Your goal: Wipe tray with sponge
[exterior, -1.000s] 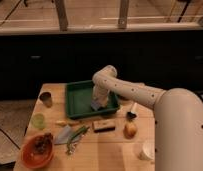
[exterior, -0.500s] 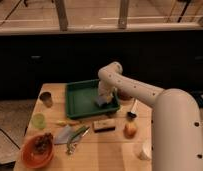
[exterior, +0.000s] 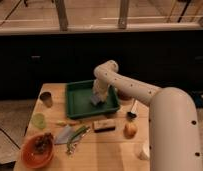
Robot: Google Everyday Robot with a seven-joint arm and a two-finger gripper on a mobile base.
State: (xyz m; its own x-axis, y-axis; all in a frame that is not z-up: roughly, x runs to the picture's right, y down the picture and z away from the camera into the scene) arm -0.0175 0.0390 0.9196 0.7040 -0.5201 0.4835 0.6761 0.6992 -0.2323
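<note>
Since half a second ago gripper (exterior: 97, 98) slid back toward frame centre, down inside tray (exterior: 77, 106), mid-frame. Sponge (exterior: 95, 100) sits right under the fingertips on the tray floor, right half; grip state: cannot tell. Open floor lies left of it, so wiping goes leftward. Tan block (exterior: 104, 125) and orange bowl (exterior: 37, 150) lie below, outside the rim, not blocking.

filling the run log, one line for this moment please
gripper down inside large dark-green plastic tray | small grey-blue sponge under it | phase: wiping
</note>
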